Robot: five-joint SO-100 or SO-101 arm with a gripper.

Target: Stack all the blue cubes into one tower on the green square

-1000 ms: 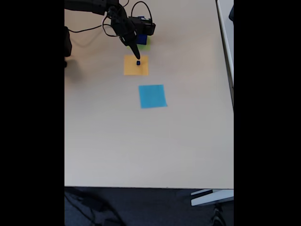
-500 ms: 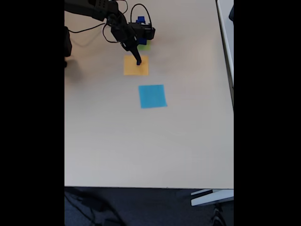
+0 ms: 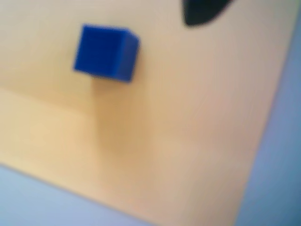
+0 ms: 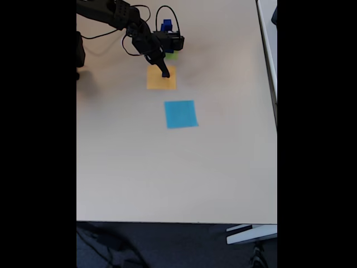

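Observation:
In the wrist view a tiny blue cube (image 3: 106, 52) lies on the orange square (image 3: 155, 141), standing free with its shadow beside it. One black fingertip (image 3: 203, 12) pokes in from the top edge, to the right of the cube and apart from it. In the fixed view my gripper (image 4: 165, 72) points down at the orange square's (image 4: 161, 81) middle and hides that cube. Behind the gripper, a stack of blue cubes (image 4: 166, 25) rises from the green square (image 4: 172, 55), both partly hidden by the arm. I cannot make out how the jaws stand.
A light blue paper square (image 4: 181, 114) lies nearer the camera than the orange one. The arm's base and cables (image 4: 100, 34) sit at the table's far left. The table's right edge (image 4: 270, 84) runs beside another surface.
The gripper tip has come down over the tiny cube, which no longer shows in the fixed view. The arm has shifted so more of the stack's top shows.

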